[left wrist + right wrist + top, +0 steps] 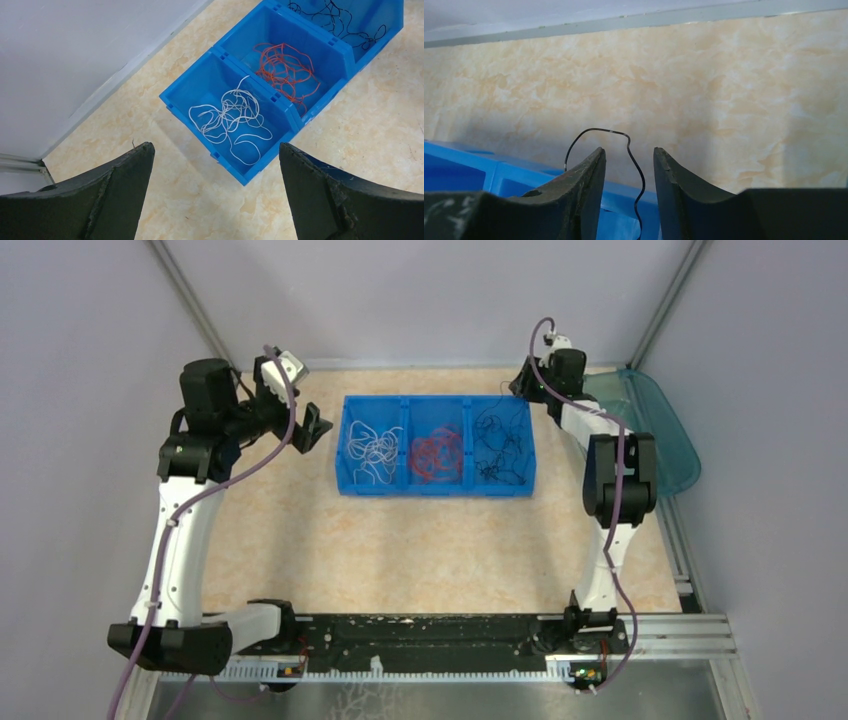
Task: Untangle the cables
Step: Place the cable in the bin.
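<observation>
I see a bright blue bin (437, 489) on a table (400, 560) patterned in cream and pale-orange marbling. Its contents sort by colour: white cables (370, 448) in one compartment, red-orange cables (436, 454) in the middle, black cables (500, 445) in the third. A single black wire (633, 155) stands out against the marbling in my right wrist view. The left arm (180, 540) and right arm (610, 545) are white and black, trailed by purple-grey cables (620, 490) (the left gripper (215, 146) and right gripper (629, 150) both have matt black fingers (120, 195)). A tray (660, 430) is translucent teal. The walls (420, 300) are plain pale lilac-grey, and the base rail (420, 632) is black.
</observation>
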